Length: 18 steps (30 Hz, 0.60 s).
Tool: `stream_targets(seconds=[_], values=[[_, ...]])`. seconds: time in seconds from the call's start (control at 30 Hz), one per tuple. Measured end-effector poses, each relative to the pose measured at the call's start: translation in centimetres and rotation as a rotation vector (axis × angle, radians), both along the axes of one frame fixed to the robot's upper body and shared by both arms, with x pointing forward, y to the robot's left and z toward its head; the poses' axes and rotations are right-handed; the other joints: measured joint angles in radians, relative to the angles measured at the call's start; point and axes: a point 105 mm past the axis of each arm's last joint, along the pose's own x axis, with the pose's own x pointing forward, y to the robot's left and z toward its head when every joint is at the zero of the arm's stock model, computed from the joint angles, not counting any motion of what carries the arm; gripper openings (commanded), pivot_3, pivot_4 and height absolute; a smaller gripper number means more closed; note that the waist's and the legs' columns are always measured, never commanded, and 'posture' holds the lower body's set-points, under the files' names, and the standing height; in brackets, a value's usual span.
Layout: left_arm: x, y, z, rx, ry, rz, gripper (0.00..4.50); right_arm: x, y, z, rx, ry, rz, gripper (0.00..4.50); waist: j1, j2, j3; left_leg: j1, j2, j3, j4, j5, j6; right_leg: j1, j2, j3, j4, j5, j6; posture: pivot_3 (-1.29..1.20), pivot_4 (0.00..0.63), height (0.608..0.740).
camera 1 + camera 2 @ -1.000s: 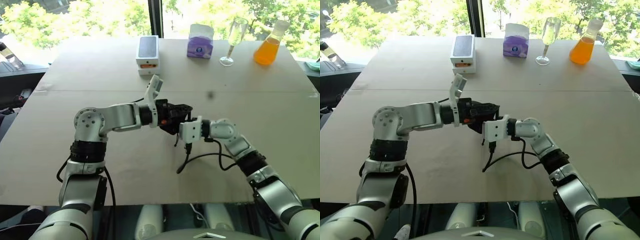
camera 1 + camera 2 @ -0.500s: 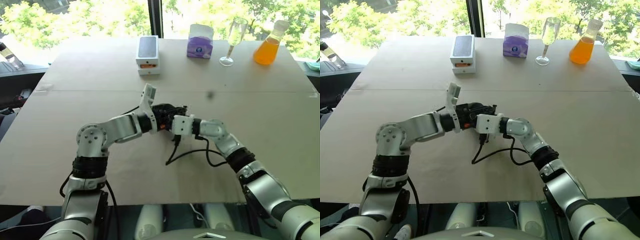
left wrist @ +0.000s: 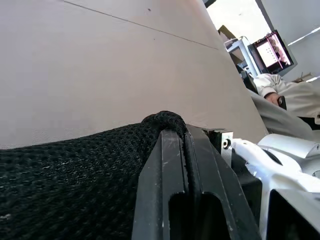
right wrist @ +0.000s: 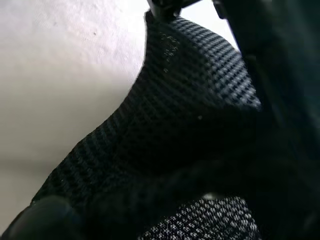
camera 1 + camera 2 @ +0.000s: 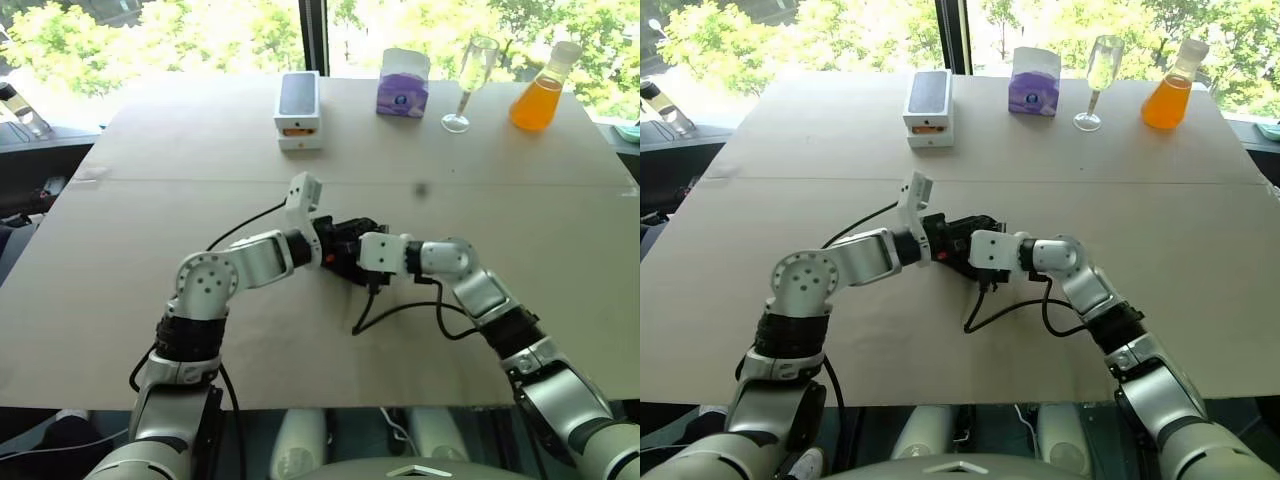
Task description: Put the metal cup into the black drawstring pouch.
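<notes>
The black drawstring pouch [image 5: 343,252] hangs just above the middle of the table [image 5: 150,220], bunched between my two hands. My left gripper [image 5: 333,246] is shut on its mesh fabric; in the left wrist view the fingers [image 3: 172,165] pinch a fold of the pouch [image 3: 75,175]. My right gripper [image 5: 356,262] is pressed against the pouch from the right. The right wrist view looks straight onto the pouch's weave [image 4: 190,100]. The metal cup is hidden.
Along the table's far edge stand a white phone box [image 5: 297,108], a purple tissue box [image 5: 403,84], a tall stemmed glass [image 5: 465,85] and an orange flask [image 5: 537,90]. A black cable [image 5: 400,310] loops on the table under my right wrist. A seated person [image 3: 285,95] is beyond the table.
Both hands have sunk a little toward the table with the pouch. The left wrist has rolled, and the right hand has slid slightly to the right.
</notes>
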Motion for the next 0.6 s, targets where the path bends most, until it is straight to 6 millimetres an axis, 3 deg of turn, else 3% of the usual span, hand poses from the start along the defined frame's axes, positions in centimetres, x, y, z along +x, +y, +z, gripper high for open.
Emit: stream_targets(seconds=[0.13,0.43,0.53,0.6], values=[[0.1,-0.3,0.4,0.008,-0.025,-0.038,0.0,-0.5,-1.2,0.9,-0.003,-0.007,-0.077,3.72,-0.003,0.0,0.0,0.0,0.0,0.0,0.0,0.0,0.0,0.0,0.0,0.0,0.0,0.0,0.0,0.0,0.15,0.737],[0.8,-0.9,0.5,0.104,-0.101,-0.065,0.0,0.2,-1.4,0.6,-0.018,-0.028,-0.141,3.72,-0.002,0.0,0.0,0.0,0.0,0.0,0.0,0.0,0.0,0.0,0.0,-0.001,-0.001,0.0,0.0,0.0,0.15,0.737],[0.9,-0.9,0.4,0.162,-0.134,-0.074,0.0,0.4,-1.7,0.5,-0.03,-0.019,-0.146,3.01,-0.002,0.0,0.0,-0.001,0.0,0.0,0.0,0.0,0.0,0.0,0.0,-0.001,-0.001,0.0,0.0,0.0,0.15,0.737],[1.4,-0.1,0.2,0.214,-0.155,-0.042,0.0,0.9,-2.3,1.3,-0.007,-0.007,-0.168,2.08,-0.004,0.0,0.0,-0.001,0.0,0.0,0.0,0.0,0.0,-0.001,0.001,-0.001,-0.001,0.0,0.0,0.0,0.15,0.737]])
